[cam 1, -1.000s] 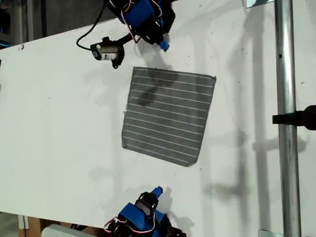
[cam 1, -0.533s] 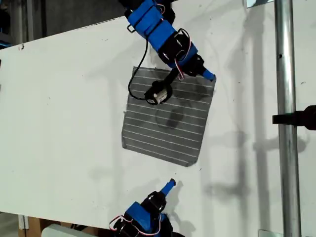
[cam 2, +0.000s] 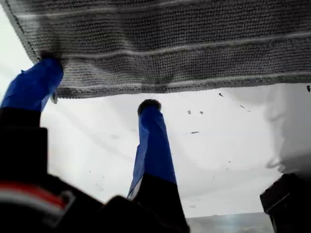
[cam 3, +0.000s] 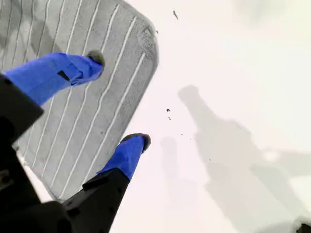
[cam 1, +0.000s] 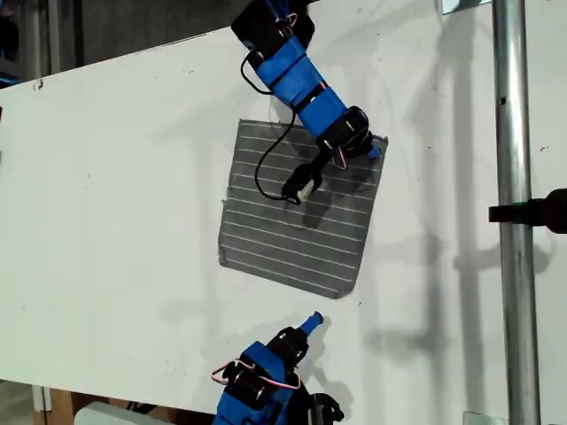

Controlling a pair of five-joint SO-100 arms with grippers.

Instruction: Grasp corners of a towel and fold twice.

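Note:
The grey striped towel (cam 1: pixel 297 208) lies flat on the white table (cam 1: pixel 115 204). My second gripper (cam 1: pixel 374 146) reaches from the exterior view's top and hovers open at the towel's upper right corner (cam 3: pixel 143 41). One blue finger (cam 3: pixel 73 68) is over the cloth and the other is over bare table. My first gripper (cam 1: pixel 312 320) comes from the exterior view's bottom and is open, just short of the towel's lower right corner (cam 1: pixel 345 294). In the first wrist view the hem (cam 2: pixel 194 87) runs across ahead; one fingertip (cam 2: pixel 46 60) lines up with a corner, and contact cannot be told.
A metal pole (cam 1: pixel 514 221) with a black clamp (cam 1: pixel 542 211) runs down the exterior view's right side. The table's edge slants across that view's upper left. A cable and small camera (cam 1: pixel 301 188) hang from the second arm over the towel.
The second arm swung out from the exterior view's top across the towel to its upper right corner. The first arm stretched up and rightward toward the lower right corner. The towel has not moved.

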